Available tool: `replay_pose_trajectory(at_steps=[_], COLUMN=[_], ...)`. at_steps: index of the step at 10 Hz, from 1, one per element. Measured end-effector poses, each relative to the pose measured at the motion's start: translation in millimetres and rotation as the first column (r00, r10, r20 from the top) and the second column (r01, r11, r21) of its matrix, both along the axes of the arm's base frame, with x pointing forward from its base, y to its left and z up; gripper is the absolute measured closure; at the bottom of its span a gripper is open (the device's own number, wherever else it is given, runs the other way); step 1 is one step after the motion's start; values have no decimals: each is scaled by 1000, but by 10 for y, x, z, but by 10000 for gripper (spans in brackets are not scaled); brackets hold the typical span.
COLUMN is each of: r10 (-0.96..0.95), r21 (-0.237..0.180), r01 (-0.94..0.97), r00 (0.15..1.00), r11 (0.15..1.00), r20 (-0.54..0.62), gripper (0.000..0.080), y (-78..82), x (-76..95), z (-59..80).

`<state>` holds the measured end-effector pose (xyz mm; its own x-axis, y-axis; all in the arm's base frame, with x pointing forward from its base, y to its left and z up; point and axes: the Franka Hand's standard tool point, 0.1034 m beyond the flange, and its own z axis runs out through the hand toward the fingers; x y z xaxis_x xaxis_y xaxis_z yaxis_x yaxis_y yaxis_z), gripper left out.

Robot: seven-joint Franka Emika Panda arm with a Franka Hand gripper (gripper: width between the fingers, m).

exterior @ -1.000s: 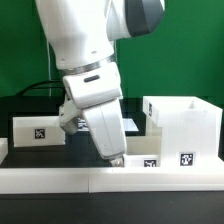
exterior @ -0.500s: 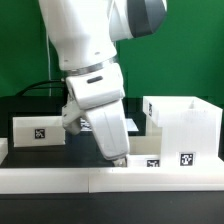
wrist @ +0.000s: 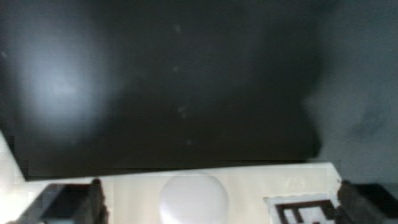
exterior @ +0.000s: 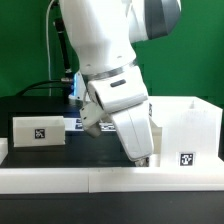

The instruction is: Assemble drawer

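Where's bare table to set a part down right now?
Free: the black tabletop between the small tray and the gripper, behind the rail. Crowded: the exterior view's right, where the gripper sits close beside the tall box.

Your box [exterior: 192,122] and tray [exterior: 28,126] are white with black-and-white square tags [exterior: 186,158]; your table [exterior: 70,155] is black, the backdrop [exterior: 25,45] green.

The arm [exterior: 110,60], cut off at twelve o'clock, hides the nine-o'clock side of the tall box [exterior: 190,125]; the wrist view is blurred throughout.
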<state>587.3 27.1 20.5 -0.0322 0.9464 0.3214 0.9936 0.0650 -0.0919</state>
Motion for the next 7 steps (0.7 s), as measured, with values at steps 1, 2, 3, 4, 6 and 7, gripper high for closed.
replay_pose_trajectory(at_steps=[1, 2, 3, 4, 6, 7], r10=[5, 1, 1, -10, -17, -25], r21=[3, 0, -1, -4, -12, -21], r01=[-5, -1, -1, 10, 17, 24], r00=[1000, 1000, 1000, 1000, 1000, 1000], r11=[1000, 1000, 1000, 1000, 1000, 999], r20=[6, 12, 8, -2, -12, -17], gripper=[151, 151, 150, 151, 150, 151], y=[58, 53, 10, -96, -268, -395], x=[-7, -10, -19, -29, -15, 0], z=[-5, -18, -25, -36, -25, -14])
